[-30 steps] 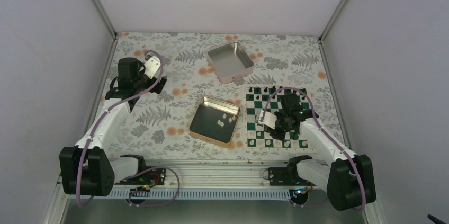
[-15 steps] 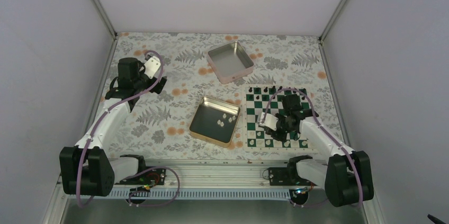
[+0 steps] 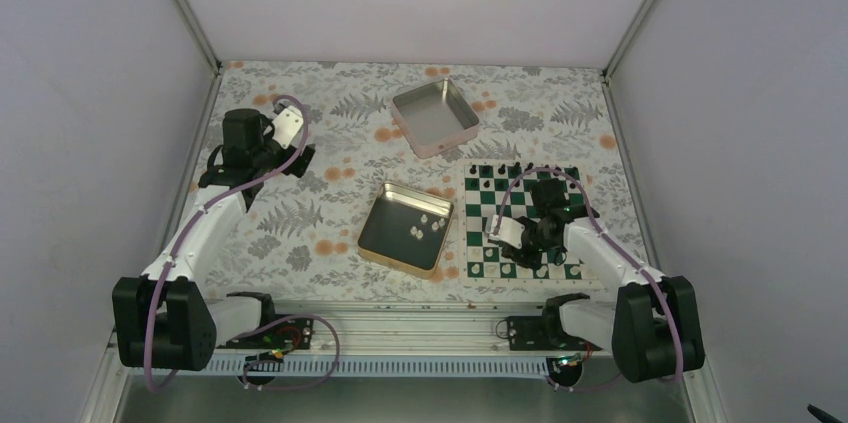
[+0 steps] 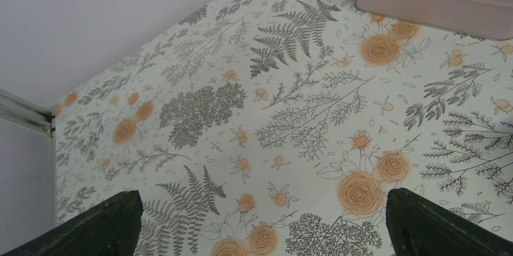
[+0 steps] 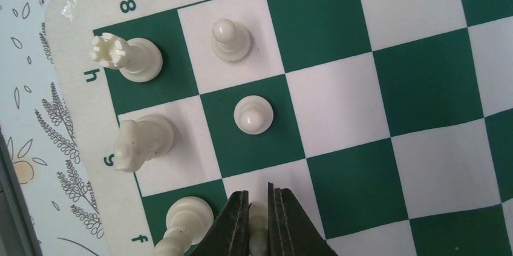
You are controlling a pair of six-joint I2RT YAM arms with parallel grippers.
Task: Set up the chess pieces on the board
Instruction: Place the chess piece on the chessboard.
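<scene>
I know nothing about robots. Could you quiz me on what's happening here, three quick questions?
1. True or false: the left gripper is holding something.
2. Over the board, the right gripper grips: A a white piece; B a black piece; C a tin.
3. Fill in: the loose white pieces lie in the ___ tin (nearer or farther from the arms).
Key: 1 false, it is open and empty; 2 A; 3 nearer.
</scene>
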